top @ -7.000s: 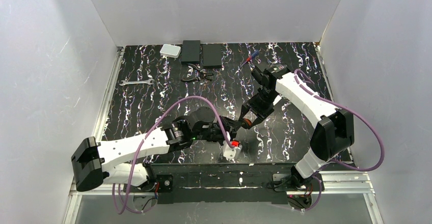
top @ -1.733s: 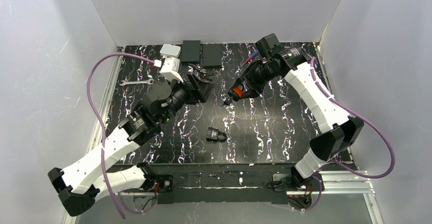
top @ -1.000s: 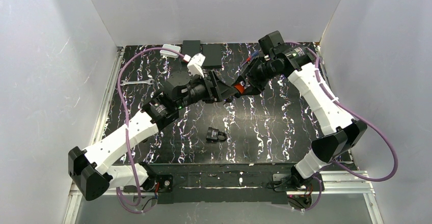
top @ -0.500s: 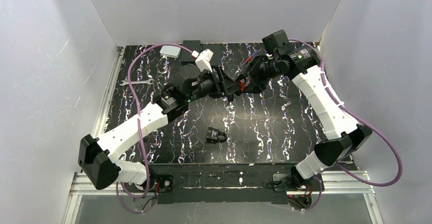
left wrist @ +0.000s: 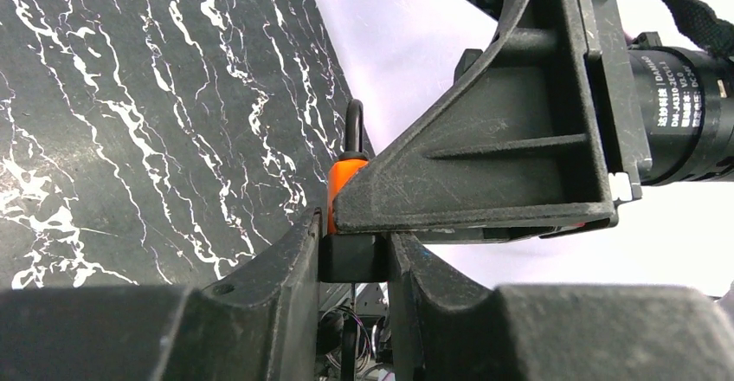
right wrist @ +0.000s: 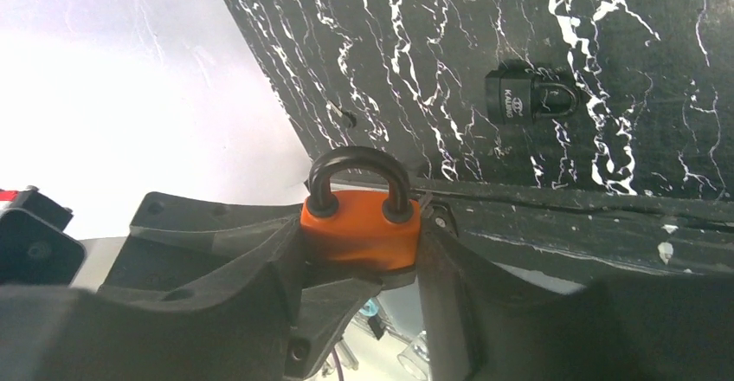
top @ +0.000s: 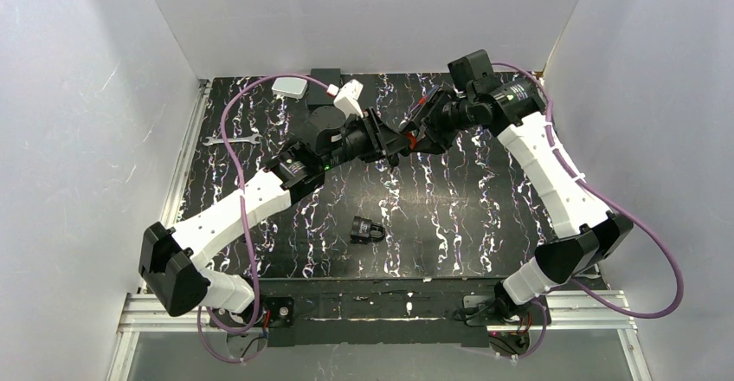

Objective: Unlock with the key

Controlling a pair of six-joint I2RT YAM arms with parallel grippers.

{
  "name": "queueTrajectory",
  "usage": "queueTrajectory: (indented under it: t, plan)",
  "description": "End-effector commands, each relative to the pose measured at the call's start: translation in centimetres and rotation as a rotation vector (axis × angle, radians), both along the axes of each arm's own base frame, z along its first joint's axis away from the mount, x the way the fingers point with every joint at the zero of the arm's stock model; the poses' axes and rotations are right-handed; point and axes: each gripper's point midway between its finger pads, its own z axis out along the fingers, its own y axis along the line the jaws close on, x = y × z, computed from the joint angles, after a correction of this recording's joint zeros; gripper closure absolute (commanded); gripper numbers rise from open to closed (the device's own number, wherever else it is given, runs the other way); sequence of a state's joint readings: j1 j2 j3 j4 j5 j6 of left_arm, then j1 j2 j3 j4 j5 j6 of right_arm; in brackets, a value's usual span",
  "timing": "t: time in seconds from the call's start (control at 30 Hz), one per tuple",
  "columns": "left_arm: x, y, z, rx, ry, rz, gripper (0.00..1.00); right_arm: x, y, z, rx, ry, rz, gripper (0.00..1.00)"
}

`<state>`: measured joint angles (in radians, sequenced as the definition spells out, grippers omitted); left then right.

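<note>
My two grippers meet in the air above the far middle of the table. My right gripper (top: 419, 135) is opening around a small orange padlock (right wrist: 359, 229) with a black shackle, fingers at its sides with the shackle pointing away from the wrist. My left gripper (left wrist: 355, 260) is shut on the black lower end of the orange padlock (left wrist: 344, 182). In the top view only a red speck (top: 412, 142) shows between the fingers.
A black padlock (top: 368, 229) lies on the marbled black table in front of the arms; it also shows in the right wrist view (right wrist: 522, 95). A wrench (top: 232, 139) lies at the far left. A white box (top: 290, 87) and a black box (top: 326, 76) sit at the back edge. White walls enclose three sides.
</note>
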<state>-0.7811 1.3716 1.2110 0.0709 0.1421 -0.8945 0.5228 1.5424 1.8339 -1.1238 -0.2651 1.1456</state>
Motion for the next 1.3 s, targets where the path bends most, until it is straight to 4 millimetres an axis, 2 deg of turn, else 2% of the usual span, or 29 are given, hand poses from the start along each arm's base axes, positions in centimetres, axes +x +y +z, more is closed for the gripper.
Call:
queueTrajectory:
  t: [0.0,0.03,0.1,0.2,0.23,0.43,0.67,0.77,0.9,1.0,1.1,1.27]
  plan:
    - [0.9,0.8,2.9,-0.105,-0.002,0.086,1.0,0.3,0.0,3.7,0.057,-0.182,0.024,0.36]
    - [0.8,0.8,3.2,-0.119,0.001,0.089,1.0,0.6,-0.1,4.0,0.06,-0.203,0.015,0.27]
    - [0.8,1.0,4.0,-0.151,0.01,0.097,1.0,0.8,-0.2,4.4,0.066,-0.235,0.01,0.15]
    - [0.8,1.6,5.2,-0.21,0.037,0.126,1.0,0.6,0.1,5.2,0.113,-0.301,0.026,0.03]
    - [0.8,1.7,5.6,-0.231,0.042,0.133,1.0,0.6,0.2,5.4,0.135,-0.326,0.03,0.02]
    - [0.9,2.3,7.8,-0.35,0.095,0.15,1.0,0.4,0.6,7.6,0.256,-0.476,0.07,0.03]
    - [0.4,2.3,10.4,-0.427,0.093,0.11,1.0,0.8,-0.1,10.3,0.342,-0.615,0.043,0.02]
    - [-0.4,2.0,11.1,-0.407,0.051,0.055,1.0,1.3,-0.1,10.1,0.343,-0.591,0.037,0.03]
    - [-1.3,1.9,11.1,-0.392,0.031,0.007,1.0,1.6,0.2,9.6,0.335,-0.564,0.054,0.06]
    - [-1.9,1.4,11.5,-0.353,-0.04,-0.058,1.0,1.7,0.5,8.8,0.328,-0.522,0.064,0.08]
    - [-1.8,1.2,11.5,-0.301,-0.113,-0.08,1.0,1.6,0.4,7.9,0.295,-0.466,0.069,0.11]
    - [-1.1,0.6,10.2,-0.199,-0.186,-0.103,1.0,1.4,-0.3,8.0,0.233,-0.439,0.055,0.13]
